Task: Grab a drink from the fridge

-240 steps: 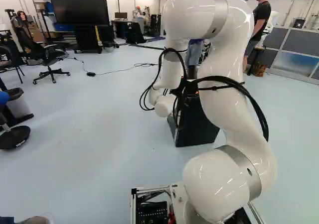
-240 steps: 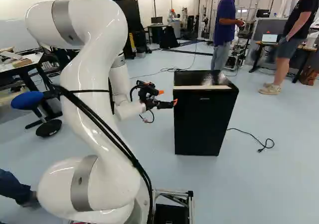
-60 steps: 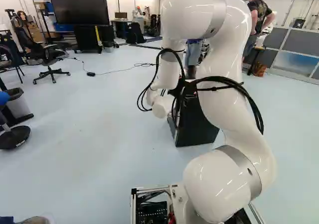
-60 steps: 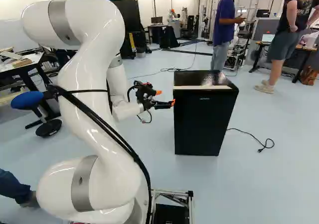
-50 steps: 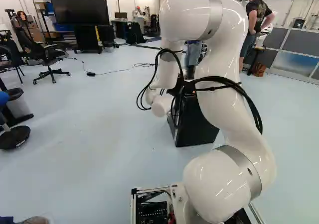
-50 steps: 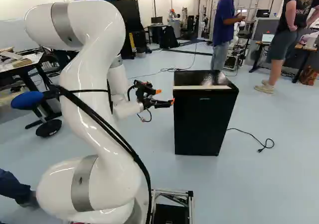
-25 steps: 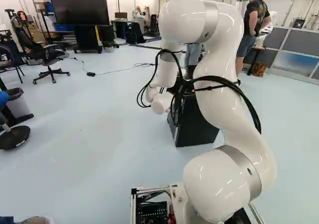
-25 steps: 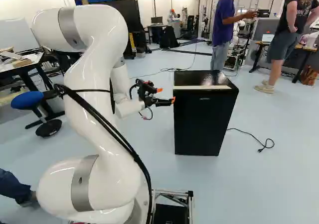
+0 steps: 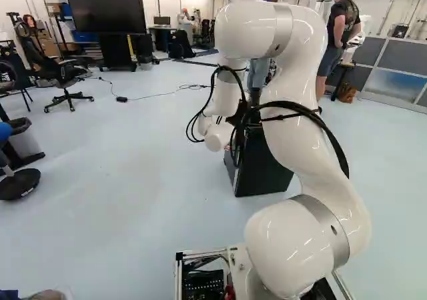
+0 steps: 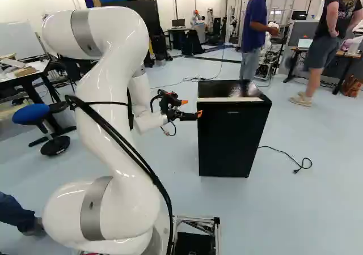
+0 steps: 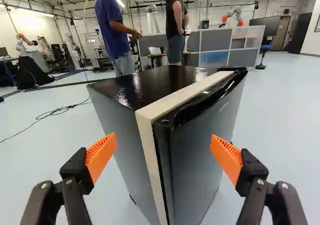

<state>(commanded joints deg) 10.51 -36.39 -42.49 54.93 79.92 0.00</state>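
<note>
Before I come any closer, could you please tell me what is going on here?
The robot's white arm holds its open gripper close to a black fridge, with an upright front edge of it ahead, between the lines of the two fingers. Nothing is gripped. The fridge door looks shut and no drink is in sight, so it is probably lining up to open it.

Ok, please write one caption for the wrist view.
Open gripper facing the black fridge, the door edge ahead between its orange pads.
</note>
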